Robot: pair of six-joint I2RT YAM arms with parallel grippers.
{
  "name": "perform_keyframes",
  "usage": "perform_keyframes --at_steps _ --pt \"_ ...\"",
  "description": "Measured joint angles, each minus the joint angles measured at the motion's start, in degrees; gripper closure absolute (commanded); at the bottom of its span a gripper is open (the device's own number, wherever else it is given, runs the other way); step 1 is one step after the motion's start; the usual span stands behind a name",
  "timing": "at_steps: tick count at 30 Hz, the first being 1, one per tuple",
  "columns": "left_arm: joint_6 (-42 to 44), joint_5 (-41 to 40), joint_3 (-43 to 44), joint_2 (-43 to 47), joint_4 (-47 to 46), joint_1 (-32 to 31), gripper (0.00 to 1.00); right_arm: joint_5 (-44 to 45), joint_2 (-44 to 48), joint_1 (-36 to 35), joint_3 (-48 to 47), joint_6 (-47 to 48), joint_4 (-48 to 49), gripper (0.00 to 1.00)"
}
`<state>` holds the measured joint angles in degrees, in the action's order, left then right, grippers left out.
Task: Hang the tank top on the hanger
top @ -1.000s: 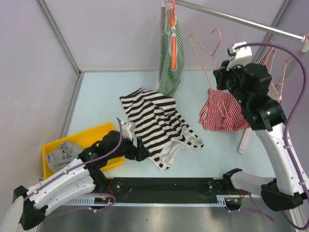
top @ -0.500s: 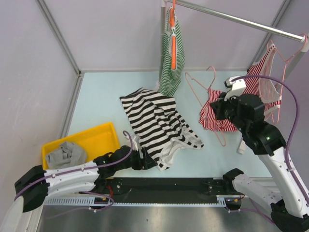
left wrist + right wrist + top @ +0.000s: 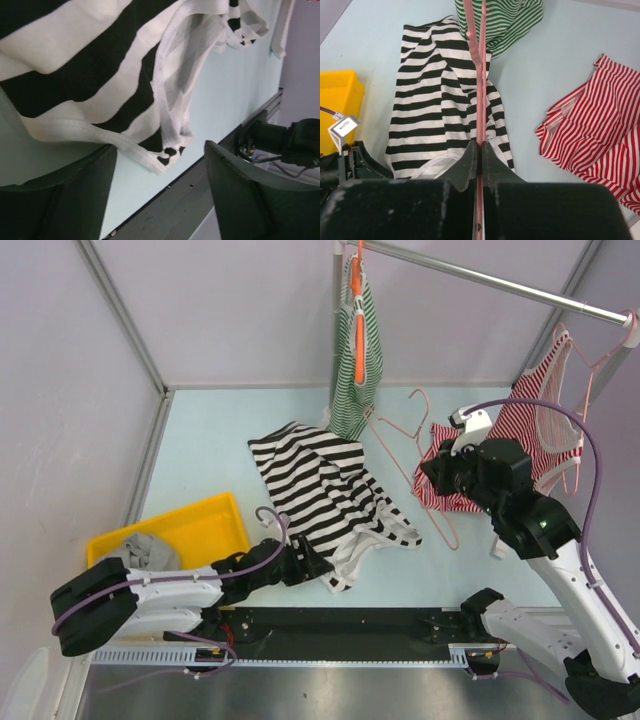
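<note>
A black-and-white striped tank top (image 3: 320, 490) lies crumpled in the middle of a pale blue tabletop (image 3: 210, 450). Its pale-edged neckline and shoulder straps point toward the near edge.

The left tool (image 3: 160, 150) sits low at a near shoulder strap. Its fingers are spread wide, with the end of the strap between them but not clamped.

The right tool (image 3: 479, 147) is pressed together on the wire of a thin pale pink hanger (image 3: 480, 100). It holds the hanger above the tabletop, between the tank top and a red-and-white striped top (image 3: 455, 485) that hangs to the right.

Just behind the tank top's far edge, a green-and-white striped top (image 3: 357, 370) hangs on an orange hanger (image 3: 359, 340) from a metal rail (image 3: 480, 278). The red-striped top (image 3: 535, 415) hangs near the rail's right end.

To the left of the tank top, near the left arm, stands a yellow bin (image 3: 205, 520) holding a grey cloth (image 3: 135, 558).
</note>
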<state>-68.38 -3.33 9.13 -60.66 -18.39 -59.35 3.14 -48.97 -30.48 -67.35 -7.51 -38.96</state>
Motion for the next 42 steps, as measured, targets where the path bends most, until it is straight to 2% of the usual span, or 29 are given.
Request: perform_keyframes --at_steps 1,2,3,4,6,7,9,15,18,23,27,35,42 --pt "-0.6 -0.2 0.3 -0.9 -0.4 0.0 0.39 -0.2 -0.1 -0.1 0.0 0.0 0.1 1.0" --pt "-1.1 -0.7 0.7 -1.9 -0.5 0.0 0.53 -0.4 -0.1 -0.1 0.0 0.0 0.3 1.0" --pt "-1.7 -1.2 0.8 -2.7 -0.5 0.0 0.6 -0.9 -0.2 -0.2 0.0 0.0 0.4 1.0" --pt "-2.3 -1.8 0.9 -3.3 -0.3 0.0 0.73 -1.3 -0.2 -0.4 0.2 0.0 0.5 1.0" --pt "-3.7 -3.0 0.8 -4.1 0.7 0.0 0.83 -2.4 -0.1 -0.8 0.7 0.0 0.8 1.0" --pt "-4.0 -3.9 0.8 -4.1 1.4 0.0 0.94 -3.0 -0.1 -1.1 1.1 0.1 0.8 1.0" --pt "-4.8 -5.3 0.5 -3.9 2.9 0.0 1.0 -4.3 -0.1 -1.6 2.3 0.2 0.9 1.0" --pt "-5.1 -9.6 0.1 2.7 9.2 0.0 1.0 -9.0 0.3 -3.1 4.0 1.2 -2.3 1.0" --pt "-4.6 -11.7 0.1 9.1 14.5 1.0 1.0 -13.6 1.7 -3.3 4.0 2.2 -4.7 1.0" --pt "-2.0 -11.7 0.0 17.7 19.7 7.1 1.0 -22.7 2.8 -4.8 3.9 4.0 -9.1 1.0" --pt "0.6 -9.2 -1.0 22.2 21.4 12.7 1.0 -25.7 0.5 -8.5 3.1 4.8 -13.2 1.0" --pt "4.5 -6.3 -1.0 24.3 23.5 15.6 1.0 -24.2 -5.1 -17.4 2.2 4.5 -19.1 1.0" --pt "7.3 -4.8 -0.4 25.6 26.1 15.7 1.0 -20.0 -5.1 -18.5 0.9 4.0 -20.5 1.0"
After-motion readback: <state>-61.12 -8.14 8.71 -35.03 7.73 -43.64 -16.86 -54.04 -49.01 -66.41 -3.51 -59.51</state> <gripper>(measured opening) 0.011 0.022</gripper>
